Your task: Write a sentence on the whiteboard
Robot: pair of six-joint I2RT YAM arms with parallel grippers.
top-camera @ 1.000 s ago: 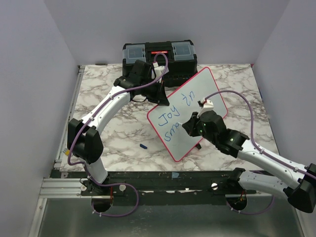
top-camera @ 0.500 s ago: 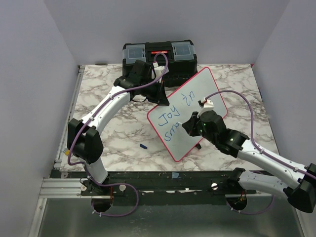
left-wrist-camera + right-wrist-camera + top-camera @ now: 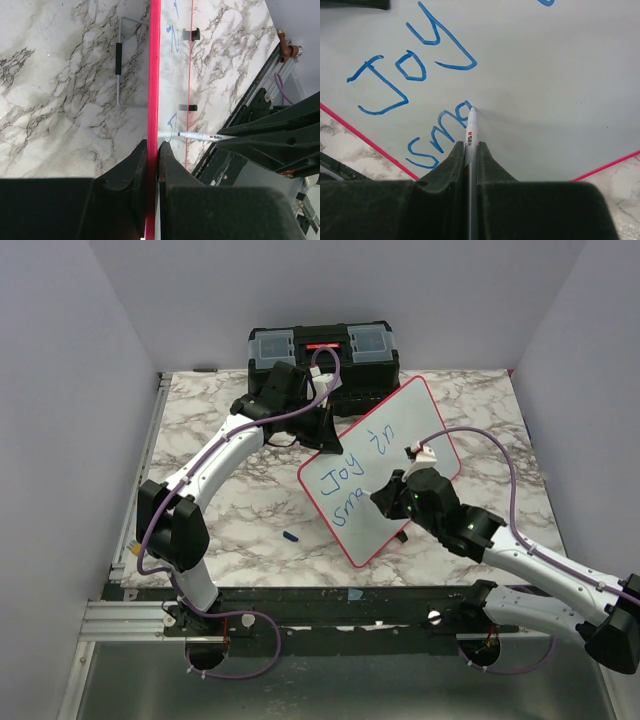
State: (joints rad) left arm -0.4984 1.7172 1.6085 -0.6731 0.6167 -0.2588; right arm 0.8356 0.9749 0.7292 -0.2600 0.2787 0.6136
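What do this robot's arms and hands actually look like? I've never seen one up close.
The left arm and right arm are slim white tubes linked by chunky black joints. A thin purple cable loops loosely along each. The left hand and right hand are matte black, each with two blocky, tapering fingers.

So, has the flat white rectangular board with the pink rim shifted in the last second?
No. The whiteboard has stayed put: in the top view its far corner sits at the same spot beside the right end of the black plastic toolbox.
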